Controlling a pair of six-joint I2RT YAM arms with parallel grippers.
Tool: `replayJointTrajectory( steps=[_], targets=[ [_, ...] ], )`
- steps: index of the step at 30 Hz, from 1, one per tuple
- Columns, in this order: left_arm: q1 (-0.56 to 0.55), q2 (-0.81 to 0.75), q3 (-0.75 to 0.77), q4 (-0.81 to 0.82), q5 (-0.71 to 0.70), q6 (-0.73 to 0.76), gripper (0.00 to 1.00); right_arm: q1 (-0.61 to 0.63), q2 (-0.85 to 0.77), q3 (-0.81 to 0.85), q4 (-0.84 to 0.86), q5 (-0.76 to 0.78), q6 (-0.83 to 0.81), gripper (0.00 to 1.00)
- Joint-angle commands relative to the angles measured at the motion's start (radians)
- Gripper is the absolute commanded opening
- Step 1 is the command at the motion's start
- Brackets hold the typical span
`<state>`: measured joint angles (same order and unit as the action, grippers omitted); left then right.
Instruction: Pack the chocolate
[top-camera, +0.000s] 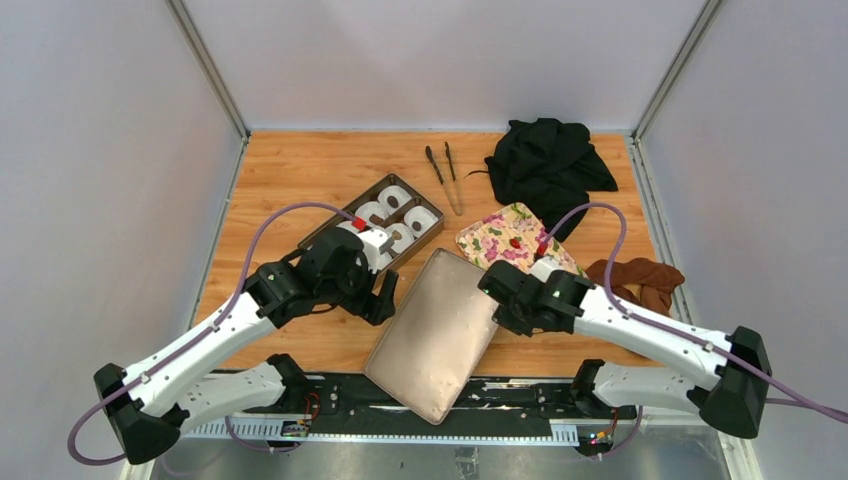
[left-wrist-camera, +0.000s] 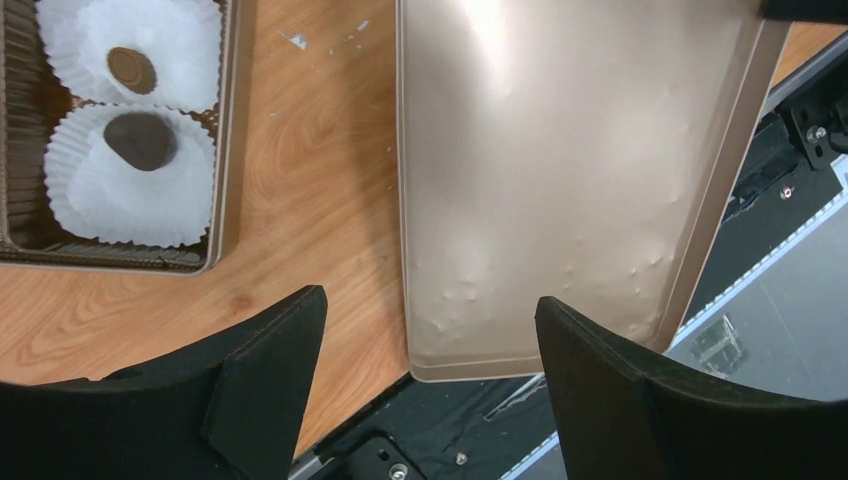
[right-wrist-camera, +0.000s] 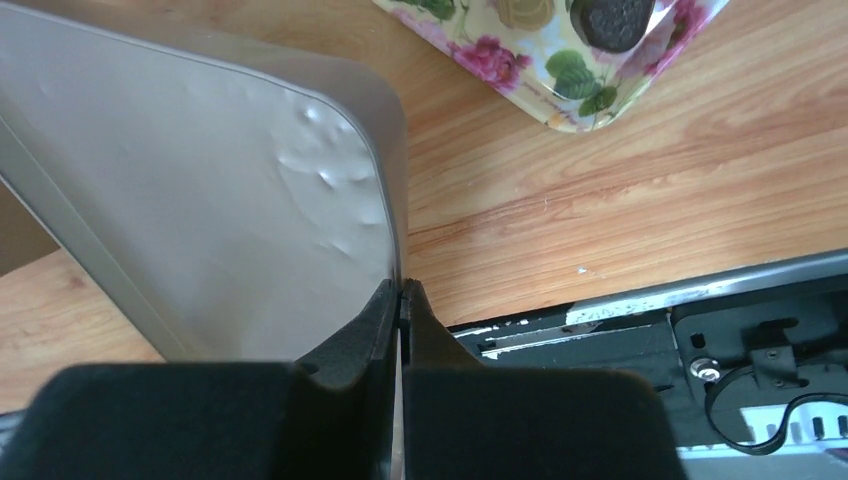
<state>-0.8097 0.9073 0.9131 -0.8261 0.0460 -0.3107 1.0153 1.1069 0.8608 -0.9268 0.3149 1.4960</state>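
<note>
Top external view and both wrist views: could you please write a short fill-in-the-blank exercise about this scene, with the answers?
1. The right tool is shut on the edge of the gold ____.
2. The left tool stands ____ and holds nothing.
3. Each white paper cup seen in the left wrist view holds one ____.
Missing words: lid; open; chocolate.
</note>
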Motion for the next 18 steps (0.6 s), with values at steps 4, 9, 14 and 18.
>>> replayJointTrajectory(
  steps=[4, 9, 14, 18],
  targets=[
    [-0.011, 0.089, 0.008, 0.001, 0.116, 0.041, 0.83, 0.011, -0.193, -0.071, 0.102, 0.112, -0.157, 0.0],
    [-0.01, 0.114, -0.02, 0.073, 0.135, 0.034, 0.84, -0.002, -0.26, -0.09, 0.163, 0.111, -0.248, 0.0],
    [0.017, 0.133, -0.053, 0.158, 0.18, 0.032, 0.84, -0.003, -0.248, -0.063, 0.17, 0.086, -0.29, 0.0],
    [0.086, 0.131, -0.093, 0.222, 0.294, 0.03, 0.84, -0.004, -0.256, -0.054, 0.19, 0.081, -0.301, 0.0]
  ],
)
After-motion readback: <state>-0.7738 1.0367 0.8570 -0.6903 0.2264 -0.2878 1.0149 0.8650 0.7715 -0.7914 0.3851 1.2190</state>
